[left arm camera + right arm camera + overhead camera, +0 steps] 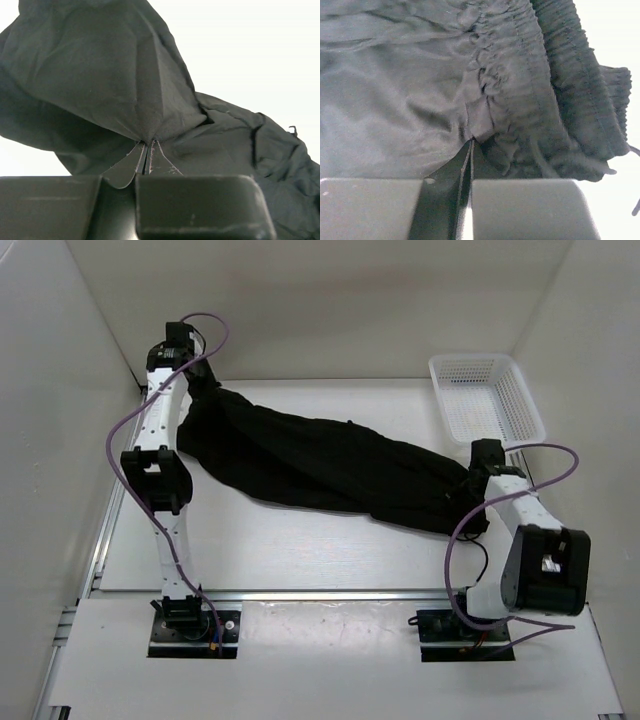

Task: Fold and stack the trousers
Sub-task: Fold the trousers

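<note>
From above, the trousers [330, 465] lie across the bench [300, 550], from ten o'clock to four o'clock. Left wrist view: the left claw [148, 144] is pinched tight on a fold of them. Right wrist view: the right claw [471, 142] squeezes cloth beside the waistband [560, 75].

The top external camera hangs above and behind the arm bases [195, 625], looking down toward twelve o'clock over the whole table [300, 560]. Each wrist camera peers close past its own gripper, the left gripper [148, 142] at ten o'clock, the right gripper [471, 142] at three; all three views share the trousers [330, 465].
</note>
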You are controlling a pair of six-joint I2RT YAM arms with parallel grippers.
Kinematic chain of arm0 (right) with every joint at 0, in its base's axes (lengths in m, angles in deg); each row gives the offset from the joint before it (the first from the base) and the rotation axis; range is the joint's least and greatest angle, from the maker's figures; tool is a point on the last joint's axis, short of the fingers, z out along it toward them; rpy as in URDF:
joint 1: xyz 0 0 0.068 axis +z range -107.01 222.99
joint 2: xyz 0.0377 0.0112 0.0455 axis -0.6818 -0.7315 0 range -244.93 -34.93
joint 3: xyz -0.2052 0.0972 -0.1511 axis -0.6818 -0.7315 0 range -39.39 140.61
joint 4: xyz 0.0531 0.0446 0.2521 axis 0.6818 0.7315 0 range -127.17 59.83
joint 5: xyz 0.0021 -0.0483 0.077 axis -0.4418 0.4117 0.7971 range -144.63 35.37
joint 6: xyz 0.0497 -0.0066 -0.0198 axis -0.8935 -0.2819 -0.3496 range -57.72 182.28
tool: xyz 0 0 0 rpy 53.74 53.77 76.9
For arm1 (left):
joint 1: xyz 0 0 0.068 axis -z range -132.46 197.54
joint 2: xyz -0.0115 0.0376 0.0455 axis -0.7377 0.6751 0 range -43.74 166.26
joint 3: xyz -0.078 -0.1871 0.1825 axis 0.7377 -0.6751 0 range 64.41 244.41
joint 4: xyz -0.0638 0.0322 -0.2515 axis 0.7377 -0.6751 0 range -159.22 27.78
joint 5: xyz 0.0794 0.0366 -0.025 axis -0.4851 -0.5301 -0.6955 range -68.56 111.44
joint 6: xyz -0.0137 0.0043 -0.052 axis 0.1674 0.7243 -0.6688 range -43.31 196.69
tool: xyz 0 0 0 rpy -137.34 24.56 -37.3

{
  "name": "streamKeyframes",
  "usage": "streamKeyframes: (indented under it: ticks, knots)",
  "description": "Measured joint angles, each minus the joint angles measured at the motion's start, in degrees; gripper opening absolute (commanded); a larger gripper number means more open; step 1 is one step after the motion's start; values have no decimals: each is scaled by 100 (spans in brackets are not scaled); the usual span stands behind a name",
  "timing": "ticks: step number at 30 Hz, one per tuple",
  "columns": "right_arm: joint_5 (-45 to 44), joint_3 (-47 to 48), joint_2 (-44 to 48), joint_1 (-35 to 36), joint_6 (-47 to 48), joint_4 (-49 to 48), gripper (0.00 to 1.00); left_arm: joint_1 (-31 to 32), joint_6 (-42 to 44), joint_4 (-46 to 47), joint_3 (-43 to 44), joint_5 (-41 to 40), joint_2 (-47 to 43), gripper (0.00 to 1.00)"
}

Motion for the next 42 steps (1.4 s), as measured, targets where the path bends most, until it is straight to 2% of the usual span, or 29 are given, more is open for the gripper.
streamKeyframes:
  ticks: [4,6,7,8,9,10,13,15,16,17,18,19,20,21,22,27,30,35,39,42]
  knots:
    - [-90,-66,721,0,28,83,0,-7,52,-61,-597,-208,-337,10]
    - [-155,-118,1110,0,50,151,0,-13,107,-83,-1056,-367,-636,49]
    - [-197,-179,1292,0,70,173,0,-15,131,-87,-1270,-446,-793,60]
    - [-238,-251,1445,-9,79,210,0,-28,149,-107,-1408,-507,-903,63]
    - [-269,-334,1578,-22,90,247,0,-55,151,-125,-1506,-553,-994,80]
    - [-291,-413,1690,-35,94,310,0,-81,181,-146,-1532,-579,-1034,82]
    - [-308,-603,1902,-72,96,509,0,-212,170,-129,-1617,-691,-1064,80]
    - [-273,-710,1985,-138,94,619,0,-293,168,-129,-1731,-752,-1064,72]
    - [-232,-752,2011,-195,94,649,15,-361,151,-120,-1812,-796,-1069,65]
    - [-151,-780,2031,-293,122,699,21,-420,127,-109,-1915,-839,-1080,53]
    - [-120,-796,2044,-380,105,739,30,-481,81,-83,-2017,-863,-1091,50]
    - [-57,-822,2063,-516,125,772,53,-560,63,-46,-2151,-870,-1117,50]
    - [4,-833,2079,-638,105,807,58,-638,52,-7,-2275,-868,-1143,50]
    - [57,-844,2092,-769,173,837,63,-726,48,17,-2391,-852,-1167,62]
    - [101,-844,2105,-879,225,872,67,-800,50,33,-2468,-828,-1172,65]
    - [328,-844,2129,-1045,286,911,64,-1014,-39,151,-2498,-608,-1126,72]
    - [463,-844,2129,-1045,286,911,63,-846,-103,186,-2114,-433,-820,76]
    - [793,-1005,2146,-1045,260,828,63,-605,-219,295,-1600,-70,-177,76]
    - [1051,-1429,2382,-1045,236,872,67,-573,-273,361,-1871,-11,-131,73]
    - [1073,-1558,2734,-1045,245,975,67,-575,-286,407,-2135,-42,-216,62]
